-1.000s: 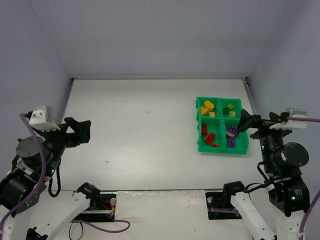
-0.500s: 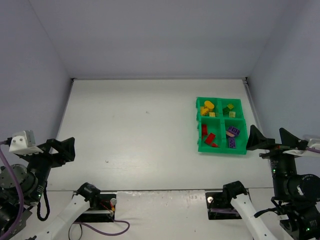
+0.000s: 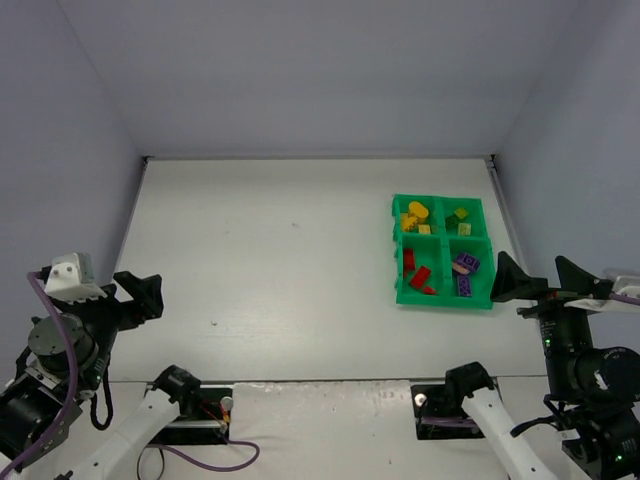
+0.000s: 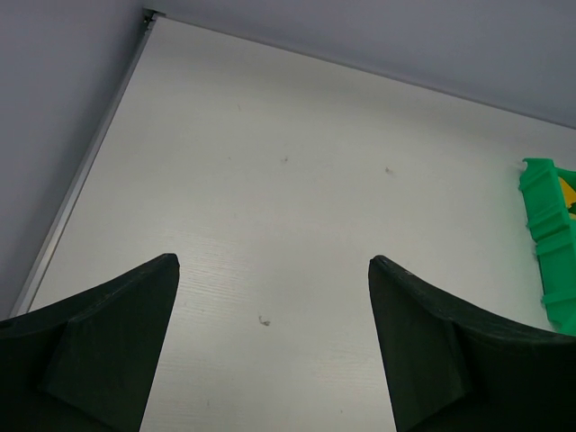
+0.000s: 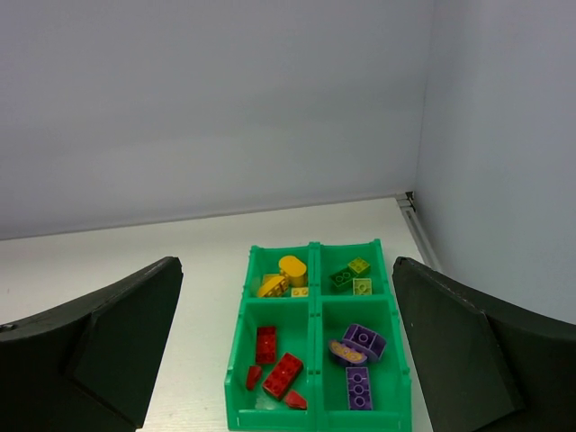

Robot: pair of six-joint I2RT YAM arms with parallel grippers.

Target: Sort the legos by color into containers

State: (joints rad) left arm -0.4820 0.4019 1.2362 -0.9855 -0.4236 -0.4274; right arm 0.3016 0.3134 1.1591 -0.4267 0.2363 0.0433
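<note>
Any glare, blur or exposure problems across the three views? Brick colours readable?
Top external: even diffuse light, no glare, sharp; tray small but colours readable. Left wrist: left gripper near-black with little detail, table bright, tray cropped at the right edge. Right wrist: tray sharp, bricks clear in colour; right gripper a dark silhouette.

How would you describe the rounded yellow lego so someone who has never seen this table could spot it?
Look for the bright green tray near the right edge of the table, split into four compartments. In the far-left compartment, which holds only yellow legos, the rounded yellow lego lies toward the back. Its neighbours are square-edged bricks, and it alone has a smooth oval outline.
</note>
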